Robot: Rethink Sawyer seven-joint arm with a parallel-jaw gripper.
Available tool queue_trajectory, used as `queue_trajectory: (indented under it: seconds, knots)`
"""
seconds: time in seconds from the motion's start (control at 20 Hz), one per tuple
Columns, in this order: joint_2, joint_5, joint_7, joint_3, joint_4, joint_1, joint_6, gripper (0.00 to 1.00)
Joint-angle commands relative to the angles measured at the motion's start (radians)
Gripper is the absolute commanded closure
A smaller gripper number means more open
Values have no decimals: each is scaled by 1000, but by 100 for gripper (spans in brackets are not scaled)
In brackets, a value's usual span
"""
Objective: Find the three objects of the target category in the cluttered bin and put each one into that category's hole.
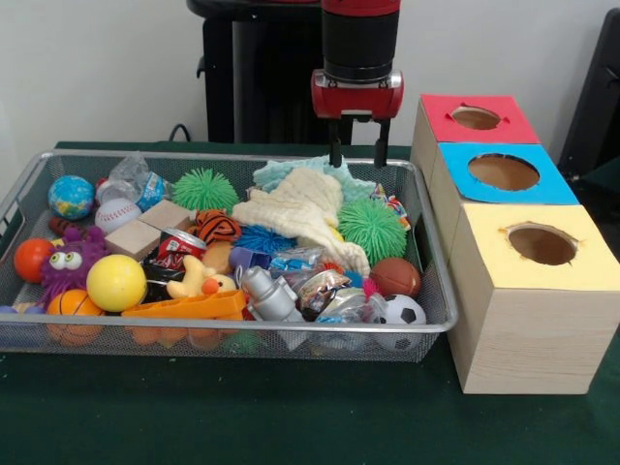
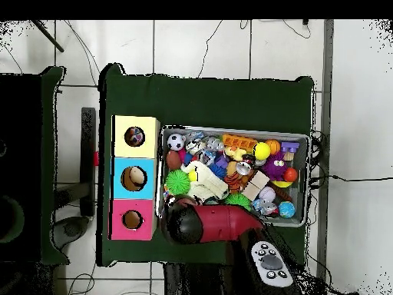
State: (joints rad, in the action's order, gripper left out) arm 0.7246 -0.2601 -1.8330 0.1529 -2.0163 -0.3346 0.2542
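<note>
The table has a dark green top. The bin fills most of its left and middle part in the front view, and it is packed with toys. Three boxes stand in a row just beside the bin, along the right edge. The yellow one is nearest the front edge, and its hole is clear in that view.

The arm comes down over the back rim of the bin. The gripper hangs there with its two fingers parted and nothing between them.

A pale cloth lies in the middle of the bin, toward the back edge. It may hide some pieces, so the search could miss one. If the fingers go down here, I think they could catch the cloth and drag it up.

The green ball lies beside the cloth.

One patterned piece shows against the bin's right wall, toward the back right corner, wedged beside the green ball. The ball could get into the grip, or the fingers could strike the mesh. The piece looks floppy, so it may slip out on the way to the hole. I cannot tell where the other pieces are.
</note>
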Motion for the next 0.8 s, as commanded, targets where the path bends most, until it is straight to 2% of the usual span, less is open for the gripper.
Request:
queue_trajectory:
  seconds: [0.05,0.4,0.8]
  knots:
    - [-53,9,-153,-1,24,23,-80,0]
    - [-47,20,-149,0,29,27,-73,0]
    - [-148,11,-138,-13,113,37,-120,0]
